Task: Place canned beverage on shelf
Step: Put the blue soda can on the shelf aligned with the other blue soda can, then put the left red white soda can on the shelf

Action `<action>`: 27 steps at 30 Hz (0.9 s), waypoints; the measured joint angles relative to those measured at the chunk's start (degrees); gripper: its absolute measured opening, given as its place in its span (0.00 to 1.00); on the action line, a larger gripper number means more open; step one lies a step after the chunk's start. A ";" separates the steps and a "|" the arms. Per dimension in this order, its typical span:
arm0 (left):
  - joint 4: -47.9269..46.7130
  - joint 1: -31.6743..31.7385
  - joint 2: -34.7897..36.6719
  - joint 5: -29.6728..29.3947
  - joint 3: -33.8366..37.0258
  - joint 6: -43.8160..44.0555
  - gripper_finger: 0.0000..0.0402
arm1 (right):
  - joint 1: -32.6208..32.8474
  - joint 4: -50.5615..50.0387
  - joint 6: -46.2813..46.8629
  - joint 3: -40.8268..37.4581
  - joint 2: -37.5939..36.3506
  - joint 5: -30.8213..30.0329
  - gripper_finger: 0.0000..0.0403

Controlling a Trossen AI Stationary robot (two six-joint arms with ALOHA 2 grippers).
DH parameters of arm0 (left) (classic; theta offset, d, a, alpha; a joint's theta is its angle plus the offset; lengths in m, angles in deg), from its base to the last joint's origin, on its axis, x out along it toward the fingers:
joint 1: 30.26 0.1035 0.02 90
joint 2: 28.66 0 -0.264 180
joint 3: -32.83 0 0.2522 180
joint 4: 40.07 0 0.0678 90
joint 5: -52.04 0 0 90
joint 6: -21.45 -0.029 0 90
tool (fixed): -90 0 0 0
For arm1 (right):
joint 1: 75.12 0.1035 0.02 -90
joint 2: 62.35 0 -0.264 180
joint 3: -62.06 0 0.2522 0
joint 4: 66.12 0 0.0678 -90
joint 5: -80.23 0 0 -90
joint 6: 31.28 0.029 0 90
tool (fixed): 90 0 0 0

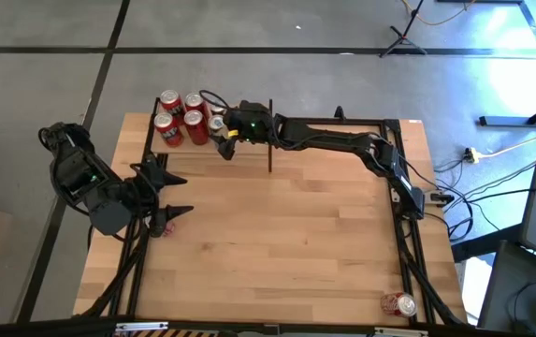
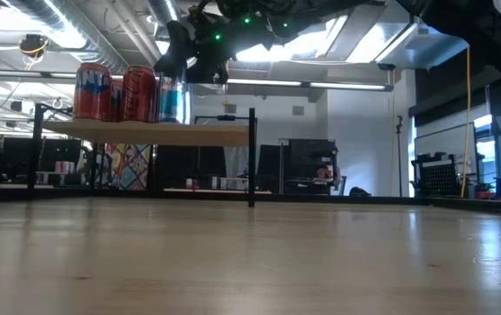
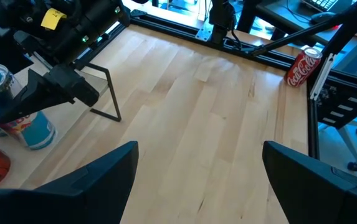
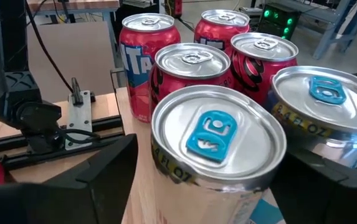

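The shelf (image 1: 241, 159) stands at the table's far left; in the low view its board (image 2: 171, 133) sits on thin black posts. Several red cans (image 1: 176, 117) stand on it. A silver-topped can with a blue tab (image 4: 215, 140) stands upright on the shelf beside a second blue-tab can (image 4: 324, 93). My right gripper (image 1: 221, 134) is open, its fingers on either side of the first blue-tab can's upper part. My left gripper (image 1: 176, 195) is open and empty above the table's left side. My right gripper reaches around the blue-tab can's upper part from above and from the table's right. A strip of wood shows between one finger (image 4: 106, 177) and the can. I cannot tell whether the other finger (image 4: 328, 186) touches it. The can stands on its base on the shelf.
A red cola can (image 1: 400, 303) stands at the table's near right corner; it also shows in the left wrist view (image 3: 303, 62). A small red thing (image 1: 169, 223) lies by my left gripper. Black frame rails run along the table's left, right and far edges.
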 joint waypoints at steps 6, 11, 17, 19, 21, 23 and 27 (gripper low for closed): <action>0.09 0.00 0.00 -0.01 0.00 -0.01 0.83 | 0.00 -0.19 -0.16 -0.05 -0.22 0.00 0.79; 0.07 0.00 0.00 -0.02 0.00 -0.25 0.83 | 0.00 0.00 -0.18 -0.09 -1.17 -0.02 0.79; 0.04 0.00 0.00 -0.20 0.00 -0.43 0.83 | 0.00 -0.36 -0.25 -0.09 -1.47 -0.02 0.79; 0.04 0.00 0.00 -0.19 0.00 -0.43 0.83 | 0.00 -0.40 -0.36 -0.09 -2.16 -0.02 0.79; 0.02 0.00 -0.02 -0.21 0.00 -0.43 0.83 | 0.00 -0.28 -0.38 -0.09 -3.05 -0.02 0.79; 0.02 0.00 -0.02 -0.21 0.00 -0.43 0.83 | 0.00 -0.36 -0.42 -0.09 -4.17 -0.02 0.79; 0.07 0.00 -0.02 -0.21 0.00 -0.43 0.83 | 0.00 -0.49 -1.15 -0.09 -6.65 -0.02 0.79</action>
